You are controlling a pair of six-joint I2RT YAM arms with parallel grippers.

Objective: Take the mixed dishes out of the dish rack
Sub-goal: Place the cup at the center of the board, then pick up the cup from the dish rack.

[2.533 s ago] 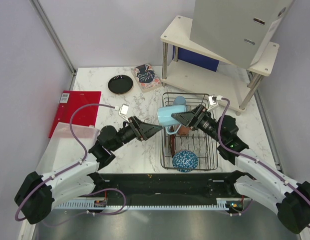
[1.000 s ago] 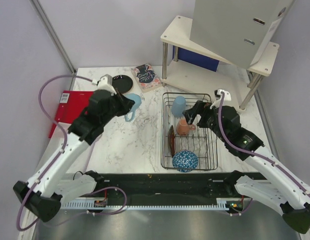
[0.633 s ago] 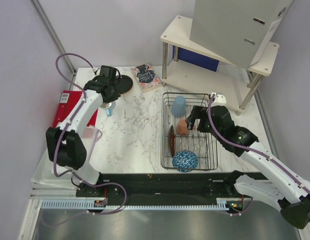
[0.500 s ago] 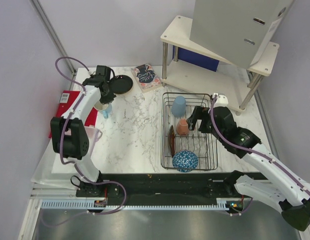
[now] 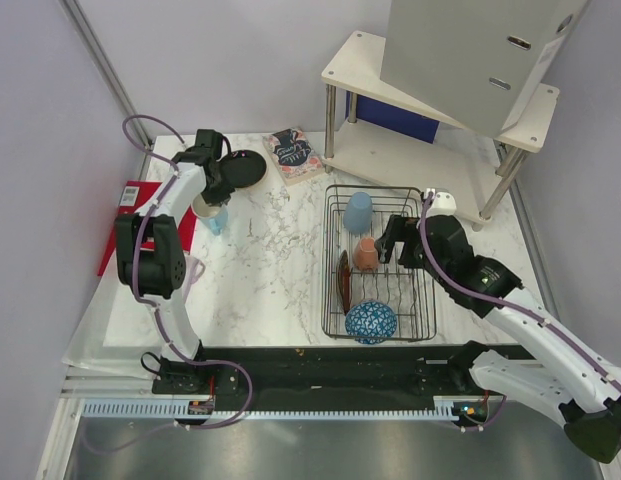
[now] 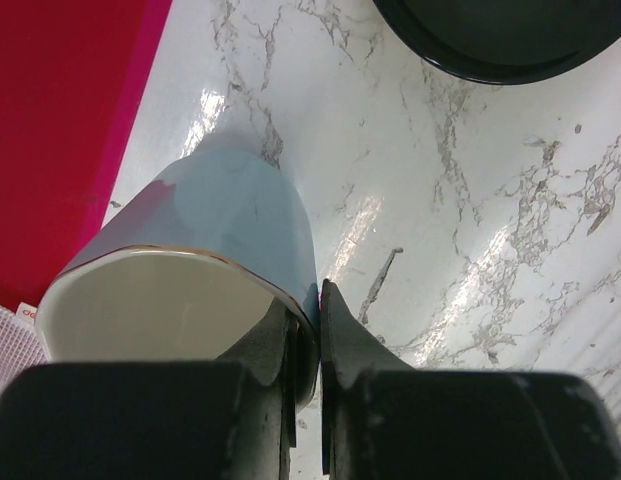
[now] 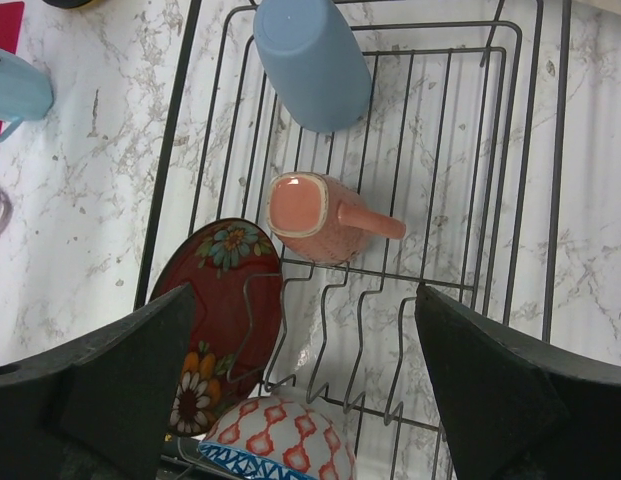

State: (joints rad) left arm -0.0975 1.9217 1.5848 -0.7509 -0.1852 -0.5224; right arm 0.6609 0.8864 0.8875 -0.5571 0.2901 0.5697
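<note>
My left gripper (image 5: 212, 203) (image 6: 318, 295) is shut on the rim of a light-blue cup (image 5: 219, 218) (image 6: 230, 210), low over the marble beside the black plate (image 5: 242, 168) (image 6: 500, 35). The black wire dish rack (image 5: 431, 300) (image 7: 555, 200) holds a second light-blue cup (image 5: 358, 212) (image 7: 310, 60), a salmon-pink mug (image 5: 366, 254) (image 7: 315, 215) lying on its side, an upright red-brown flowered plate (image 5: 342, 282) (image 7: 215, 310) and a patterned bowl (image 5: 371, 321) (image 7: 280, 445). Above the rack, over the pink mug, my right gripper (image 5: 388, 243) (image 7: 305, 290) hangs open and holds nothing.
A red folder (image 5: 120, 235) (image 6: 60, 120) lies just left of the held cup, with a clear plastic bin (image 5: 115, 290) nearer me. A patterned booklet (image 5: 293, 153) lies at the back. The white two-tier shelf (image 5: 420, 150) carries a grey box (image 5: 470, 50) behind the rack.
My left arm has swung the light-blue cup from beside the rack to the far left by the black plate, then brought it lower. The right gripper stays open over the rack.
</note>
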